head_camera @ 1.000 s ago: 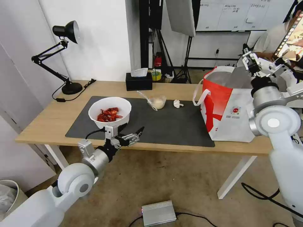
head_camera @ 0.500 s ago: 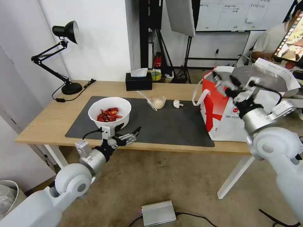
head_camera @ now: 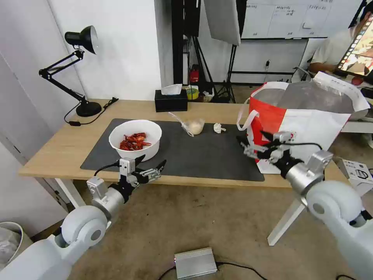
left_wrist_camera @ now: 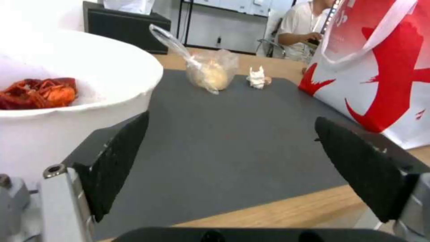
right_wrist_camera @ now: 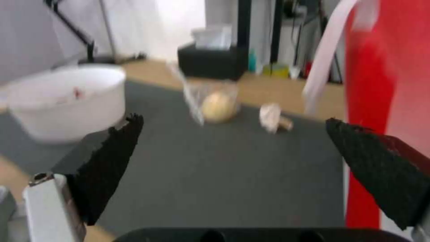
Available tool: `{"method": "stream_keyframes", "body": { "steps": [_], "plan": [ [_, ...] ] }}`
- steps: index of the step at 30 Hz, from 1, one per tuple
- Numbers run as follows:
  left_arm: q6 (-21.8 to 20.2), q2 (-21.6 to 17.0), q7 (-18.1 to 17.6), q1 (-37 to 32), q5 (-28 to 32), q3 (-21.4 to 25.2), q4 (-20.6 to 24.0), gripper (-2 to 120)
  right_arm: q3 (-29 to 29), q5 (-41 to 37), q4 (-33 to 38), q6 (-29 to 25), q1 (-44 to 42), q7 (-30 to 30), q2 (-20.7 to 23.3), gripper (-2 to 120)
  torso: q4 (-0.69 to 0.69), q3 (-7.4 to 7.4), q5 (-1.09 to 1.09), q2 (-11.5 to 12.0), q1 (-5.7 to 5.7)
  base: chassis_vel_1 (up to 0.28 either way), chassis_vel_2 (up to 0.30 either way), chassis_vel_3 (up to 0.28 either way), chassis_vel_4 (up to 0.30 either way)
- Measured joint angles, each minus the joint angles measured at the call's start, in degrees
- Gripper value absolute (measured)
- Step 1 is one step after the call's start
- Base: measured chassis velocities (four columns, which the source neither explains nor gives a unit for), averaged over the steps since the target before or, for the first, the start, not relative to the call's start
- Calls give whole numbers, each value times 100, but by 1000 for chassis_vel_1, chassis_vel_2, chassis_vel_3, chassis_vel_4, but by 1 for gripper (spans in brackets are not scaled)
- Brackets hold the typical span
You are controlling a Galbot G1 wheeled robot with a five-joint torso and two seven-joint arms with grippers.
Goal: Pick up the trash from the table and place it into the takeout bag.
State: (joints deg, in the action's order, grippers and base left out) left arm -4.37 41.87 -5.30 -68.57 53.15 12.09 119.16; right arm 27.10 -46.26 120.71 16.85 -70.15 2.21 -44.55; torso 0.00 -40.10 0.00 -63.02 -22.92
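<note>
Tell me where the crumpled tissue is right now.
In the head view the crumpled tissue lies on the dark mat's far edge, between the clear cup and the takeout bag, touching neither.

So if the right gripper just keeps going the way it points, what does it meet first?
Probably nothing soon: the right gripper, jaws open, points across the bare dark mat. The first things in line look like the small clear cup and the crumpled tissue, though depth is uncertain. The takeout bag stands alongside.

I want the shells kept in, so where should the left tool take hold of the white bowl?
Grip the white bowl by its near rim, approaching level from the table's front edge where the open left tool sits. The bowl stands upright with shells inside; pinching the thin rim wall likely avoids tipping.
</note>
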Motion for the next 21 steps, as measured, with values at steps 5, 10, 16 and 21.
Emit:
{"method": "stream_keyframes", "body": {
  "steps": [5, 10, 16, 21],
  "plan": [
    [5, 1, 3, -62, -97, 27, -39, 100, -25, 133, 90, 22, -368, 17, -24, 100, -1, 0, 0, 0, 0, 0, 0, 0, 0],
    [-118, -34, -120, -242, -272, 164, -116, 100, -66, 152, 160, 67, -627, -133, -11, 100, 0, 0, 0, 0, 0, 0, 0, 0, 0],
    [-159, -126, -104, -535, -321, 441, -152, 100, -103, 123, 224, 56, -849, -276, 9, 100, 0, 0, 0, -1, 0, 0, 0, 0, 0],
    [-159, -216, -52, -644, -306, 588, -169, 100, -123, 87, 282, 59, -926, -435, 30, 100, 0, 0, 0, 0, 0, 0, 0, 0, 0]
  ]
}}
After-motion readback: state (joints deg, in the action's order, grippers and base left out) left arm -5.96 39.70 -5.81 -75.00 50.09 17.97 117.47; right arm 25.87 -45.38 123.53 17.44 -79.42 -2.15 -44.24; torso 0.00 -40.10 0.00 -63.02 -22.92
